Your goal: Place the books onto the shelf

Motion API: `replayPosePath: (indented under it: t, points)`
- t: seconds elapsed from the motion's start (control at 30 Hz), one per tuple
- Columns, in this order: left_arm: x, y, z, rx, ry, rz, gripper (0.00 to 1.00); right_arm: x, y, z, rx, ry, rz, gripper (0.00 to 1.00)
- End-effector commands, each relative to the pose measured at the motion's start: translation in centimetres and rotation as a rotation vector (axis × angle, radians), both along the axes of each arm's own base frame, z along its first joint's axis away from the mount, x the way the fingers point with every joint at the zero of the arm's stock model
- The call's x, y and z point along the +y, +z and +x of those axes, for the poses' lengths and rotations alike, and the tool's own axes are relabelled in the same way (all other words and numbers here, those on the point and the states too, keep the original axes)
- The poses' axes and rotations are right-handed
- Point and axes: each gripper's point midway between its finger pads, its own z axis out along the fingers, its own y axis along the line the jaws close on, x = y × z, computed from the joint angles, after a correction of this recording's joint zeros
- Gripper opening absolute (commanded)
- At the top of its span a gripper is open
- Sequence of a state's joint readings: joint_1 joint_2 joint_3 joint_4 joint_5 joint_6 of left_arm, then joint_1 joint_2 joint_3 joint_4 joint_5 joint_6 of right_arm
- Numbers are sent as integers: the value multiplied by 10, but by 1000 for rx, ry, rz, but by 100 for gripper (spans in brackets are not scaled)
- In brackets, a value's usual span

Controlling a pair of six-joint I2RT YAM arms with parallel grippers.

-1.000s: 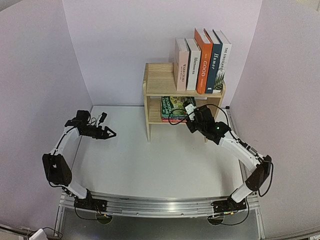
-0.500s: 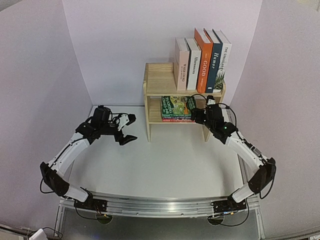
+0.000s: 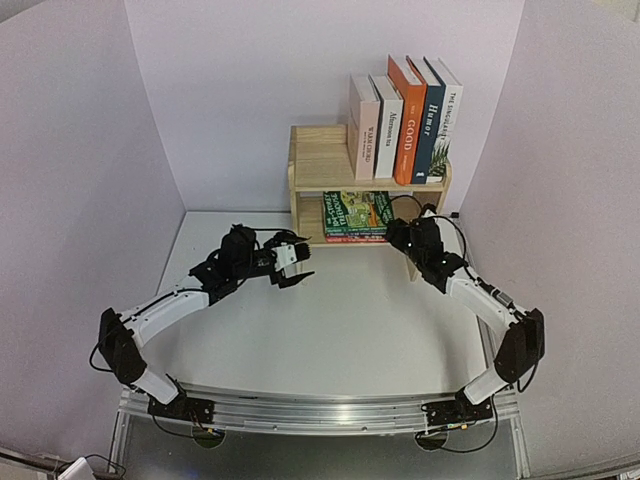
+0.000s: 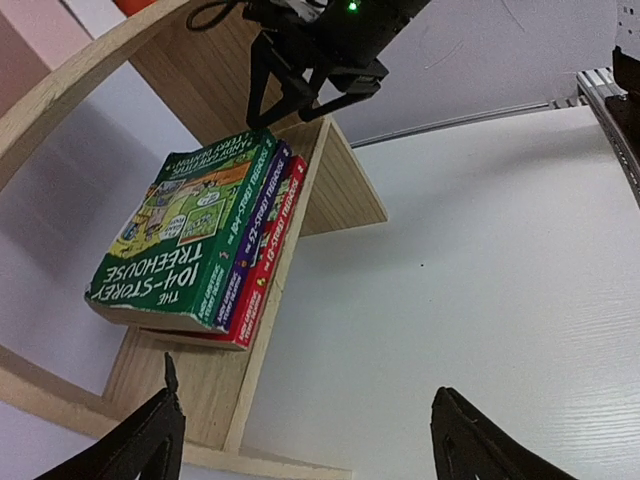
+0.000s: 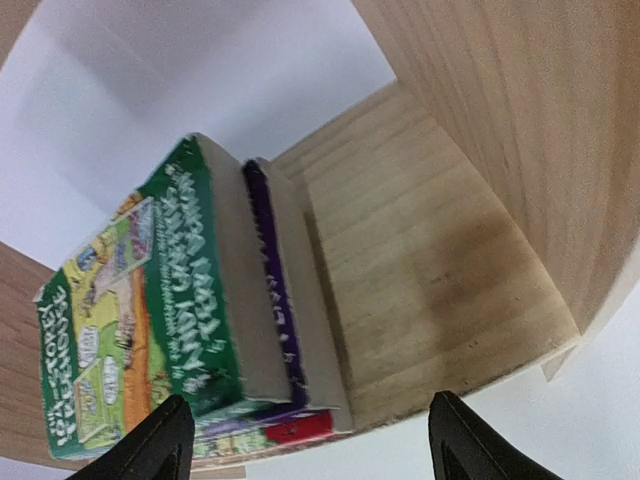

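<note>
Top external: right gripper point(image 3: 397, 231) released stacked books point(image 3: 355, 212), jaws spread, empty; left gripper point(image 3: 299, 265), spread and empty, neared shelf point(image 3: 318, 165). Shelving looked finished.

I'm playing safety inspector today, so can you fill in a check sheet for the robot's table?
Surface: white table.
Job's things: five upright books on the top tier of the wooden shelf; three-book stack lying flat on the lower tier.
Clutter: nothing seen.
Grippers: left gripper open, empty, near the shelf's left post; right gripper open, empty, at the lower tier.
Cables: black cables looped at both wrists.
Surroundings: pale walls; metal rail at near edge.
</note>
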State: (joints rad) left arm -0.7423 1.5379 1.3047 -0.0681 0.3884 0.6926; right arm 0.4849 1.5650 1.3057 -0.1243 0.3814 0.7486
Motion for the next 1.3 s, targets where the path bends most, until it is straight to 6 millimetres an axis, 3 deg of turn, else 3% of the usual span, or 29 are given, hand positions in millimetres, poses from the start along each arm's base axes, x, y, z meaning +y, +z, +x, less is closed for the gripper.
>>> replayPosePath:
  t: [0.0, 0.17, 0.33, 0.53, 0.83, 1.1, 1.27]
  points:
    - [-31, 19, 28, -95, 65, -107, 81, -8, 29, 5, -125, -75, 121, 81]
    - [-44, 11, 57, -59, 148, -149, 68, 0, 35, 16, -166, -61, 134, 81]
    - [-42, 2, 82, -13, 273, -171, 73, -4, 30, 22, -167, -110, 161, 80]
    - [-42, -8, 81, 4, 266, -159, 74, 14, 26, 38, -161, -65, 189, 78]
    - [-54, -24, 92, 10, 263, -132, 76, 17, 24, 39, -157, -55, 196, 69]
    - [-58, -29, 93, 9, 246, -114, 76, 23, 21, 37, -147, -12, 191, 48]
    - [-61, -30, 92, 3, 225, -106, 76, 19, 21, 32, -147, -19, 188, 42]
